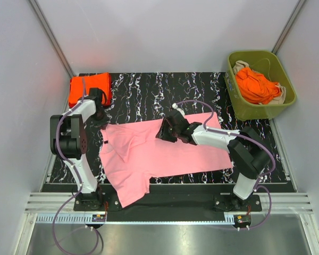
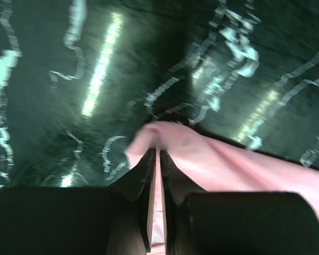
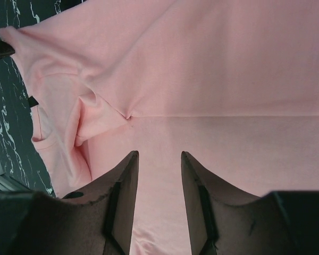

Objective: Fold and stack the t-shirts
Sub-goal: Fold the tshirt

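Note:
A light pink t-shirt (image 1: pixel 149 154) lies spread on the black marbled mat (image 1: pixel 149 90), with one sleeve hanging over the near edge. My left gripper (image 1: pixel 102 122) is at the shirt's far left corner. In the left wrist view its fingers (image 2: pixel 157 151) are pressed almost together, with a thin fold of the pink cloth (image 2: pixel 228 164) pinched between them. My right gripper (image 1: pixel 165 130) hovers over the middle of the shirt. In the right wrist view its fingers (image 3: pixel 159 154) stand open above flat pink cloth (image 3: pixel 212 69), holding nothing. A folded orange-red t-shirt (image 1: pixel 89 87) lies at the back left.
An olive-green bin (image 1: pixel 255 111) stands at the back right on the mat, holding crumpled orange-red t-shirts (image 1: pixel 258 87). Grey walls close in on both sides. A metal rail runs along the near edge under the arm bases.

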{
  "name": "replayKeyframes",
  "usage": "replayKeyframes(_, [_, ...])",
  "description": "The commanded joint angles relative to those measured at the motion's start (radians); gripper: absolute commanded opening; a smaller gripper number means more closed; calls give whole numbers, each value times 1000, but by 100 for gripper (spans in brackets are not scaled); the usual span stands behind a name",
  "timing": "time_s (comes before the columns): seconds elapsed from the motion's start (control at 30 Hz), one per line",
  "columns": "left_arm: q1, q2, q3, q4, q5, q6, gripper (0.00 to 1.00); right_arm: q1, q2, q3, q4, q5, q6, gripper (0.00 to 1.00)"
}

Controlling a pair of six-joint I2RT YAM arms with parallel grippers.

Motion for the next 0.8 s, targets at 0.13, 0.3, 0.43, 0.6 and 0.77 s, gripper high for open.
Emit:
replayKeyframes(0.13, [31, -30, 33, 15, -42, 19, 14, -12, -18, 30, -35, 75, -47, 45])
replayKeyframes(0.3, [38, -80, 44, 15, 21, 5, 27, -32, -41, 55, -91, 129, -108, 45])
replayKeyframes(0.43, [46, -123, 53, 17, 26, 17, 38, -50, -50, 64, -122, 158, -133, 45])
replayKeyframes(0.6, [63, -96, 37, 21, 68, 14, 38, -93, -9, 108, -150, 136, -151, 45])
replayKeyframes(0.77, [63, -80, 42, 46, 131, 20, 38, -131, 34, 135, -159, 127, -168, 45])
